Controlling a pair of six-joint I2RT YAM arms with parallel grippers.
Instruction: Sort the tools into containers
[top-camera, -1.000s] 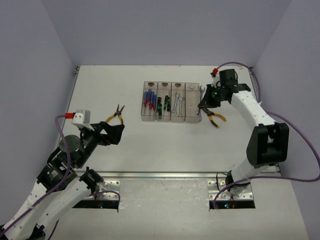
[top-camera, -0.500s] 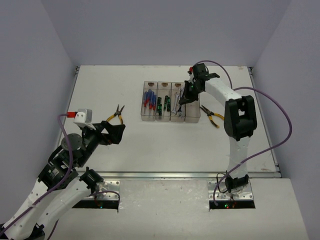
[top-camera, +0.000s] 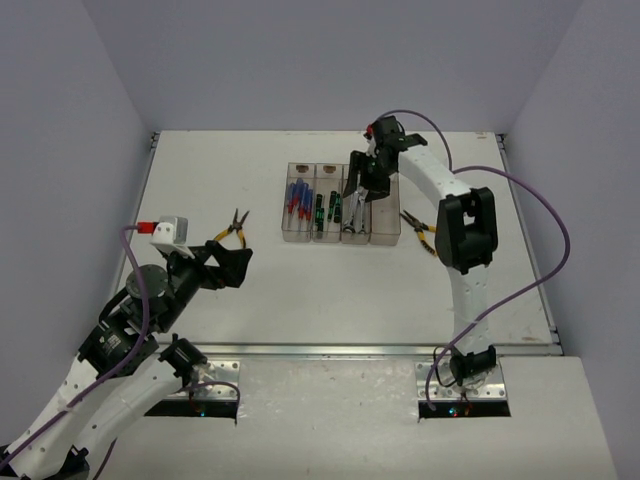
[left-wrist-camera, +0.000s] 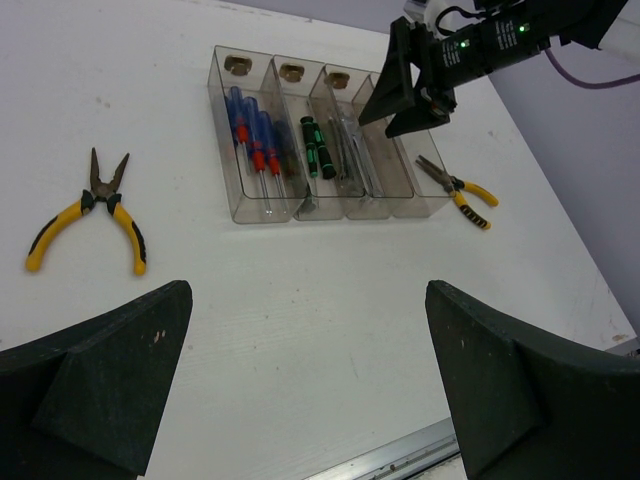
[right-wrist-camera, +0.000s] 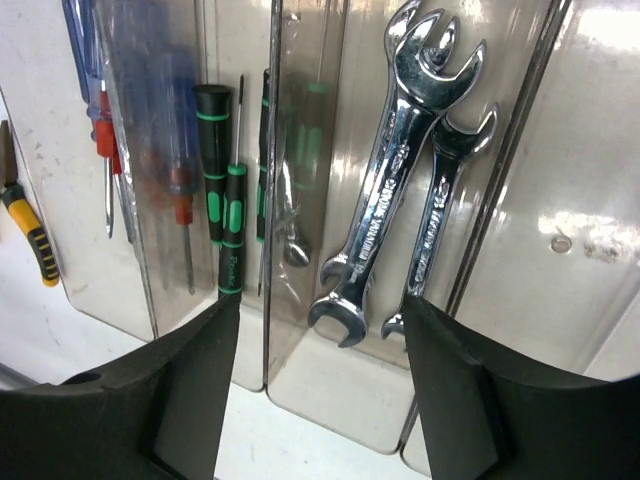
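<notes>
Right wrist view: blue screwdrivers (right-wrist-camera: 105, 130) run off the top edge and blur behind the tinted walls of the bins (right-wrist-camera: 272, 200). Pliers (right-wrist-camera: 25, 235) are clipped by the left edge, only one handle shows. Rightmost bin is half out of frame. Top view: right gripper (top-camera: 358, 188) covers the far end of the wrenches (top-camera: 350, 222), too small to count. Left wrist view: left gripper (left-wrist-camera: 310, 370), both fingers (left-wrist-camera: 110, 380) cut off at the bottom.

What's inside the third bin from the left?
Three silver wrenches lie in that bin. Overhead, the right hand covers its far end, so anything there is hidden.
</notes>
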